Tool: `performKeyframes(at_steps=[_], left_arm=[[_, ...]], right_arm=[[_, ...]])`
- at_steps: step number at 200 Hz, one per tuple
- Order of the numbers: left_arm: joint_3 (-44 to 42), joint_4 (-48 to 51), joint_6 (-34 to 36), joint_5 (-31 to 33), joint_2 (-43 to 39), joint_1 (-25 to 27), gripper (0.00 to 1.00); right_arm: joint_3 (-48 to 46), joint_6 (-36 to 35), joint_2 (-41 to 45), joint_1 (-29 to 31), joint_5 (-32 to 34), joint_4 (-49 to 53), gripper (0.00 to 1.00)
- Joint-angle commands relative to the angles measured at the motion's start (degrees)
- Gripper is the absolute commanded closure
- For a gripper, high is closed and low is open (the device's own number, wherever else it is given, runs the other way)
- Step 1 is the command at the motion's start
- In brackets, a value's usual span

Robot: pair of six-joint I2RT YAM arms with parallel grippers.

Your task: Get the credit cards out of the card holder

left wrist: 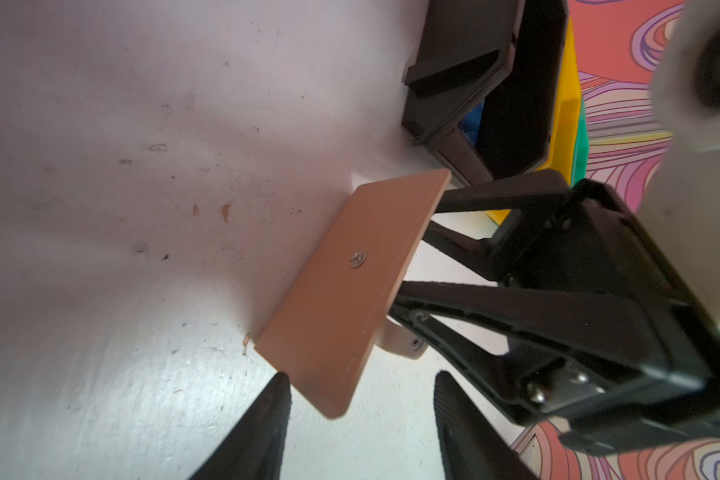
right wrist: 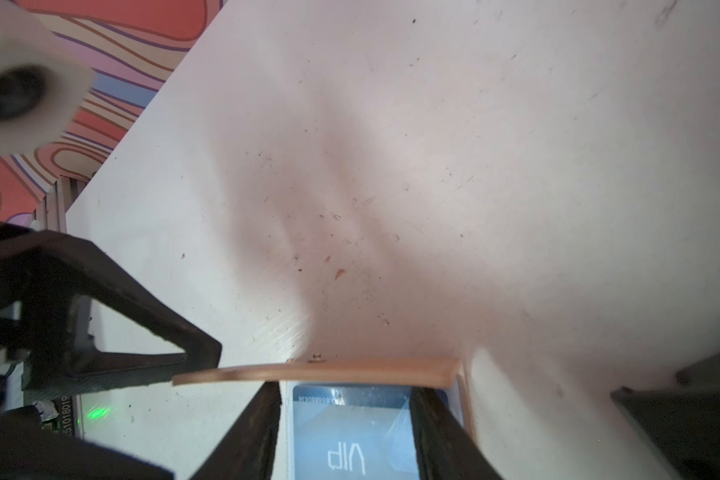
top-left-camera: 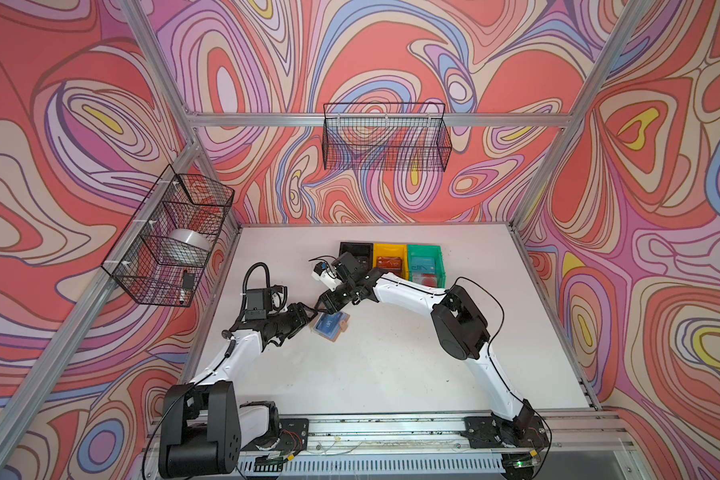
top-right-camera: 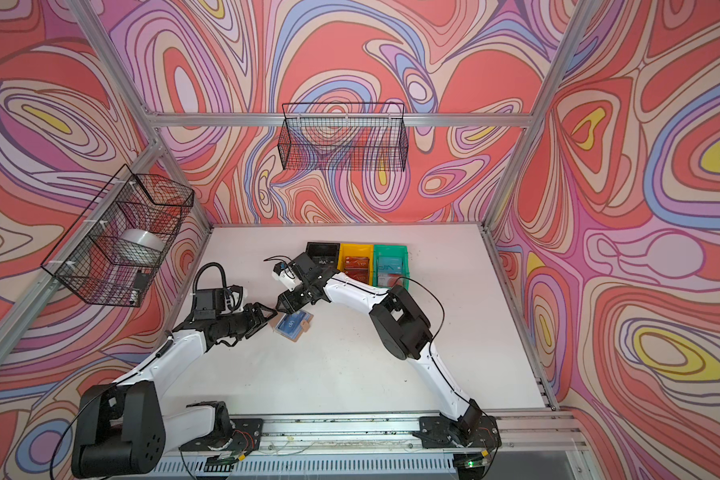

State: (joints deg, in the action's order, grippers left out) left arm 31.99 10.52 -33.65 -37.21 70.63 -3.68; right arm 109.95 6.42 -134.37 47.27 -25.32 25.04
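Note:
The tan card holder (top-left-camera: 341, 321) lies open on the white table, a blue credit card marked "VIP" (right wrist: 350, 432) in its clear sleeve. One tan cover (left wrist: 350, 282) stands tilted up. My right gripper (right wrist: 344, 399) is open and low over the holder, its fingers on either side of the blue card. My left gripper (left wrist: 360, 382) is open beside the raised cover, with the cover's corner between its fingertips and one finger (right wrist: 150, 332) at the cover's edge. A red "VIP" card (top-left-camera: 391, 263) lies in the yellow bin (top-left-camera: 380, 249). More cards lie in the green bin (top-left-camera: 440, 266).
A black bin (top-left-camera: 356, 248) stands left of the yellow and green bins at the table's back, just behind my right wrist. Wire baskets hang on the left wall (top-left-camera: 171, 241) and the back wall (top-left-camera: 385, 137). White tabletop (top-left-camera: 391, 365) stretches in front of the holder.

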Motion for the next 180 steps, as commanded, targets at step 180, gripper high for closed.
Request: performKeyframes(at_steps=[180], left_arm=[[3.5,-5.65,0.16,2.63,14.82,0.34,0.7]], right_arm=[[-4.44,-1.35,1.08,-0.33,0.81,0.98,0.47]])
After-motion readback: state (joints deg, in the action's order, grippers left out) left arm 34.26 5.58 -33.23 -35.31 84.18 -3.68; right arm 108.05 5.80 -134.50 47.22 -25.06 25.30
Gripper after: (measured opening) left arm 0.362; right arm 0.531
